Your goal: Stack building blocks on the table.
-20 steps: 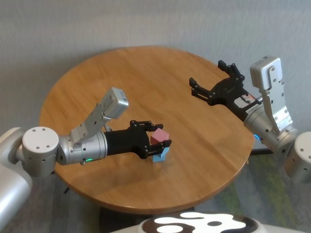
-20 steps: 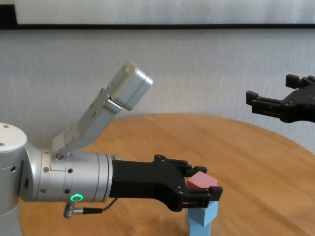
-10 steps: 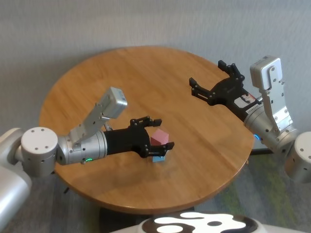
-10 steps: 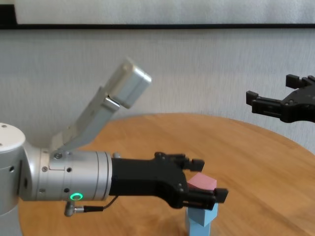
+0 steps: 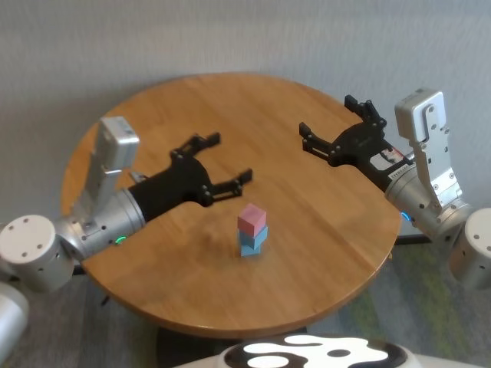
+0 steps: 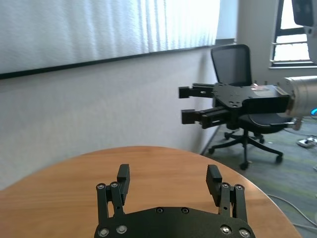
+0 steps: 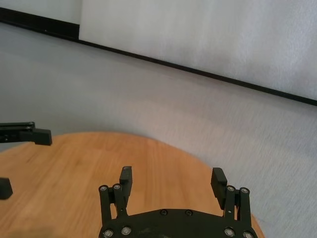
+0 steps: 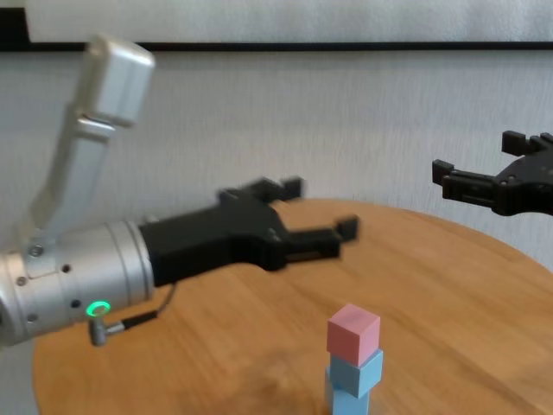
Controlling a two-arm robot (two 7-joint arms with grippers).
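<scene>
Care now means keeping the wide-open left hand (image 5: 209,164) clear of the pink-topped stack (image 5: 252,230) at frame centre without a nudge

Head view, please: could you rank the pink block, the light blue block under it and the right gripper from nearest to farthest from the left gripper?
1. Pink block, top of the stack.
2. Light blue block, just beneath.
3. Right gripper, across the table, far right.

Left gripper hovers left of the stack.

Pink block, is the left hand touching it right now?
No, the pink block sits free atop a blue block, with the open left hand apart from it.
</scene>
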